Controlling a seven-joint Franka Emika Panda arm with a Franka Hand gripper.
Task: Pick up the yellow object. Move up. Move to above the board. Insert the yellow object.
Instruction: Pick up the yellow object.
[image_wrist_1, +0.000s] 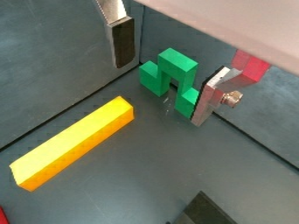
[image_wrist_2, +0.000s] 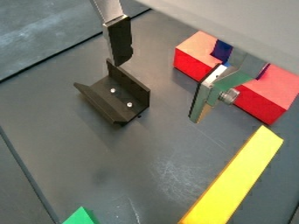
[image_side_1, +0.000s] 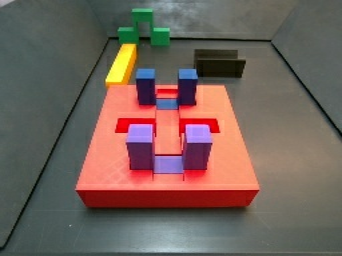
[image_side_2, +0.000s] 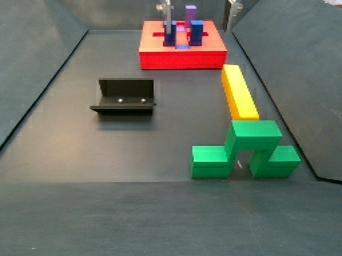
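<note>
Meanwhile, gripper (image_wrist_1: 158, 72) hung above the floor, fingers apart, empty | yellow object (image_wrist_1: 75, 143) lay at 7 o'clock of it | board (image_side_1: 167, 150) unmarked | no readable writing.

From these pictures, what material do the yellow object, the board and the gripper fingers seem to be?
The yellow object and the red board: probably matte plastic, given their uniform colour and lack of glare. The fingers of the open gripper, above the floor: bare metal, with a brushed silver sheen.

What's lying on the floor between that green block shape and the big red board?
The long yellow-orange bar lies flat between the green block and the red board in a side view. The gripper hangs open, empty.
</note>
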